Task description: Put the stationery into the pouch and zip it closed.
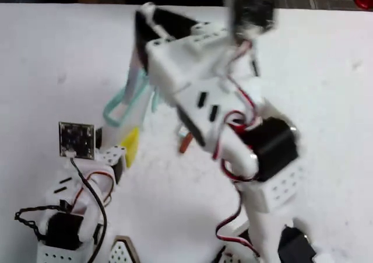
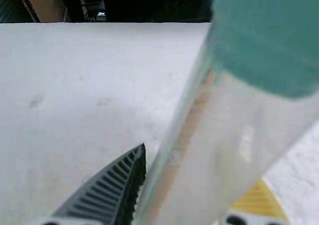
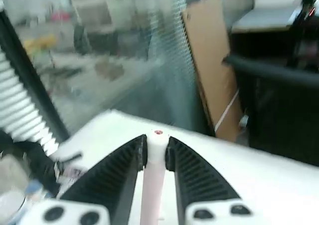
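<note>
— Over the table point(image 1: 52, 53), high view first: what's logged?
— White table. Right arm point(image 1: 198, 94) runs from 5 o'clock up towards 12 o'clock, its far end too blurred to read. Left arm point(image 1: 70, 216) sits low at 7 o'clock. Pouch point(image 1: 124, 100), clear with teal edging, stands tilted at about 10 o'clock from centre, its lower end down at the left arm. Small orange item point(image 1: 185, 141) lies near centre, partly under the right arm. Can't tell what it is.
— Left wrist view?
— Pouch wall up close, with a teal band across its far end. It passes between the dark ribbed finger and the yellow finger of the left tool point(image 2: 199, 180). Tool is closed onto the pouch. Bare table stretches beyond.
— Right wrist view?
— Right tool point(image 3: 156, 152) is pinched tight on a white pen point(image 3: 153, 185), with both ribbed fingers touching the barrel. The pen's end, marked with a red dot, pokes just past the fingertips. White table beyond that, then a blurred room.
</note>
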